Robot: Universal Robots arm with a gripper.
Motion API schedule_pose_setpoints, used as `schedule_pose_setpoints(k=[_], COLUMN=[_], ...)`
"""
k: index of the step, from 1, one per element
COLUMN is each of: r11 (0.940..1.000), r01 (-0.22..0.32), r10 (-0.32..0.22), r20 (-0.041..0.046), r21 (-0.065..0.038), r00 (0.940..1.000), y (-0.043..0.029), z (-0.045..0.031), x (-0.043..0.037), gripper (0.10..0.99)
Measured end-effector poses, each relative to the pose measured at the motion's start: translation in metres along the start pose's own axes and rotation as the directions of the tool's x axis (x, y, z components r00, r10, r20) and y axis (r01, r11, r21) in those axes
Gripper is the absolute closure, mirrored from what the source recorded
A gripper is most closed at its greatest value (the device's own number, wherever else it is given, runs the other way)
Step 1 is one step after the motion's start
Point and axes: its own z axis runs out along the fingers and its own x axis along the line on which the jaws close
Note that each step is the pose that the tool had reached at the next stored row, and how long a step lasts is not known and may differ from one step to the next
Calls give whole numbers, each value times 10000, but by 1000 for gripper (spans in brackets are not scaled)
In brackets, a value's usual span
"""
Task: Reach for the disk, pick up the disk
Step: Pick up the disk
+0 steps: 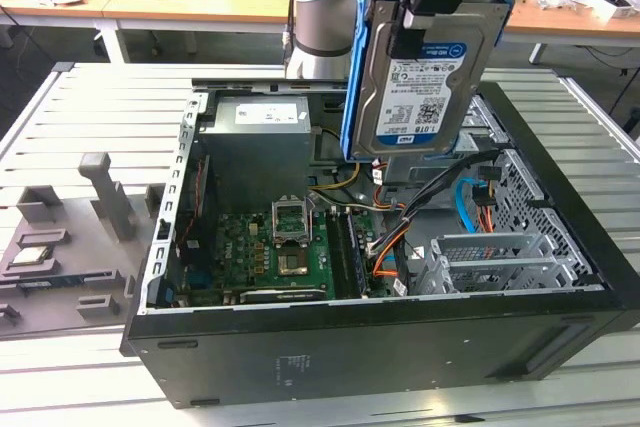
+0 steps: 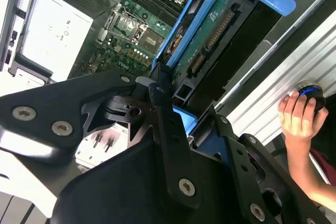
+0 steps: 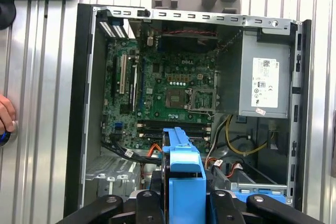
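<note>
With the open computer case (image 1: pixel 400 347) lying on its side on the slatted tabletop (image 1: pixel 100 107), I read the job as essentially done — the disk (image 1: pixel 425 72) is already up out of the chassis, hanging on edge in the air above the motherboard (image 1: pixel 270 252) and the grey power-supply box (image 1: pixel 255 142). In the exterior view it sits well clear of the drive cage (image 1: pixel 500 247), label facing the camera, its blue rail (image 1: pixel 352 77) running down the side. The pincer (image 1: pixel 425 2) is clenched on the disk, gripping it at its upper edge; in the second wrist view I can see the black fingers (image 2: pixel 163 124) pressed against the blue rail, and in the first wrist view the rail stands straight up between them. Nothing of the reach or the lift looks left to do. A person's hand (image 2: pixel 299 119) rests on a blue knob at the tabletop's edge, well apart from the load.
</note>
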Motion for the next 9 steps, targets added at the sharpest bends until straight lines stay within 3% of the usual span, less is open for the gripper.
schedule_pose_setpoints(k=[9], r11=[10000], r01=[0], r10=[0], r20=[0], r21=[-1], r00=[10000], y=[8], z=[1], x=[123], gripper=[718])
